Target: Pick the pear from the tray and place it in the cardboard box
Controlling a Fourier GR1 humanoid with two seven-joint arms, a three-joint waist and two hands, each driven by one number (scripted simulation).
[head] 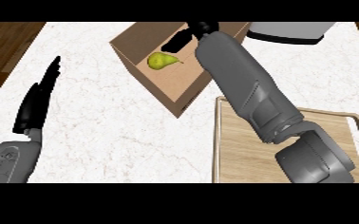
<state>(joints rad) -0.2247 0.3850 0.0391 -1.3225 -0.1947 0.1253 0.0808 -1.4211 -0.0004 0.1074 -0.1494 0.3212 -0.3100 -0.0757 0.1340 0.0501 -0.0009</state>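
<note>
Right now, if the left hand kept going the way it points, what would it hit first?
Probably nothing: the left hand points away along the counter, passing left of the cardboard box, though height is unclear.

There is one pear (162, 60), a single yellow-green fruit. There is one cardboard box (151, 83), far of centre, and one wooden tray (242, 156), near right. One table (105, 123) with a pale marbled top carries them. Two black hands show: the left hand (35, 102) near left and the right hand (193, 32) far, over the box. Two grey forearms come with them, the left forearm (15, 161) and the right forearm (238, 80). One grey and white object (288, 31) sits at the far right; its kind cannot be told.
</note>
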